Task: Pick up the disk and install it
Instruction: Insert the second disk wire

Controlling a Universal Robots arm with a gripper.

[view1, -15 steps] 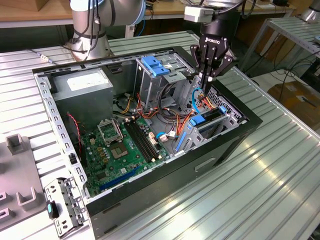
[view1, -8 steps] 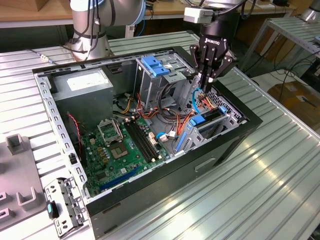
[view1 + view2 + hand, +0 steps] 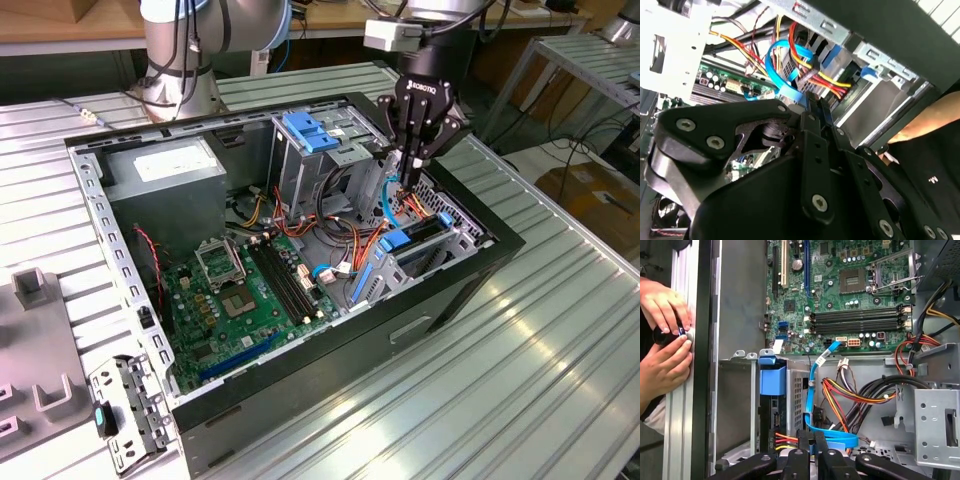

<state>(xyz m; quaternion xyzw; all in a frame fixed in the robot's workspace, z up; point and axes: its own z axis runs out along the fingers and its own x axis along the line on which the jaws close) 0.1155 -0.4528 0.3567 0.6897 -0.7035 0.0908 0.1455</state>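
Observation:
Inside the open computer case (image 3: 480, 265), the disk (image 3: 773, 412) stands edge-on in the lower drive bay. Its blue side rail (image 3: 772, 380) is at the bay mouth, and in the exterior view the rail (image 3: 395, 241) sits at the case's right end. Red, yellow and orange power wires (image 3: 785, 440) run to the disk's end. My gripper (image 3: 410, 185) reaches down into the case just beside that bay. Its fingers (image 3: 802, 440) are closed together on the end of a blue data cable (image 3: 812, 390), as both wrist views show (image 3: 790, 95).
A person's hands (image 3: 665, 305) hold a small black part at the table's edge. A grey metal box with a white sticker (image 3: 165, 170), a cage with a blue handle (image 3: 310, 135) and the green motherboard (image 3: 250, 290) are in the case. A loose bracket (image 3: 125, 410) lies on the table.

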